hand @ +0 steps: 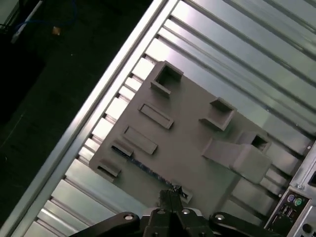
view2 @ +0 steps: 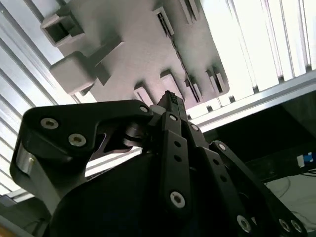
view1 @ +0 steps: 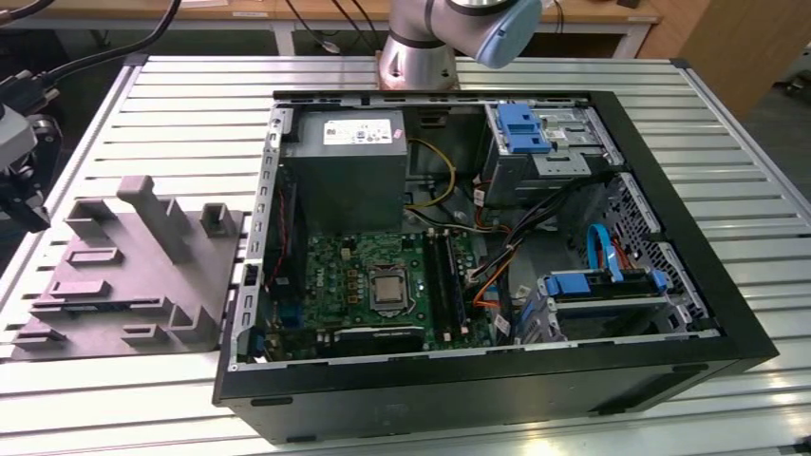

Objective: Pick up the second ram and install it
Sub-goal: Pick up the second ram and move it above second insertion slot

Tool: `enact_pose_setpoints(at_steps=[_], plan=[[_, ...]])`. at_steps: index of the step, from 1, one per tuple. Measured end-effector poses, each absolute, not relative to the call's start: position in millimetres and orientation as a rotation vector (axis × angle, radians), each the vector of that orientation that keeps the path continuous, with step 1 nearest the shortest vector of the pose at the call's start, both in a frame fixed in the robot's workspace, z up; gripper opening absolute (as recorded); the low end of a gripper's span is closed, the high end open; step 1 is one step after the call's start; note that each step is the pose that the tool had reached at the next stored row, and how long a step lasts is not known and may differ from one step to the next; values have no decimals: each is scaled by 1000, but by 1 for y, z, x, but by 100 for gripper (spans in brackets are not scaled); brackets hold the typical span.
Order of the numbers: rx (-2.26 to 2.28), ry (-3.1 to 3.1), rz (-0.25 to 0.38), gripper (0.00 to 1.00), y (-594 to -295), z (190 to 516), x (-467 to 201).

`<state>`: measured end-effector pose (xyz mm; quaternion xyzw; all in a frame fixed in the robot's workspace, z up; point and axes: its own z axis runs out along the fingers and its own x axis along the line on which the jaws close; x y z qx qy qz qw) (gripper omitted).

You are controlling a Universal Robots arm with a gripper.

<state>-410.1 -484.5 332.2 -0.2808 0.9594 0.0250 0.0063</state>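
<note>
In the first wrist view a thin dark bluish strip, the second ram [hand: 147,170], lies on edge in a groove of the grey holder block [hand: 187,133], close to my fingertips. My gripper [hand: 173,193] hovers above that edge of the block, its two fingers pressed together with nothing visible between them. In the second wrist view the gripper [view2: 171,98] points at the same holder [view2: 133,44]. In the exterior view the gripper [view1: 26,204] hangs at the far left, beside the holder [view1: 127,275]. The green motherboard [view1: 355,280] with its long black slots [view1: 443,275] lies in the open computer case.
The open black case [view1: 659,285] stands on a ribbed metal table [view1: 761,180], with a power supply [view1: 342,171], drive cages [view1: 545,142] and loose cables inside. The holder has upright posts [view1: 165,218]. The table's edge [hand: 98,108] runs beside it.
</note>
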Motion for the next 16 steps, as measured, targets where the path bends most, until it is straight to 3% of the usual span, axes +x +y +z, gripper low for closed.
enact_pose_setpoints(at_steps=[16], plan=[[-1307,2850,80,10,-484,330,-410]])
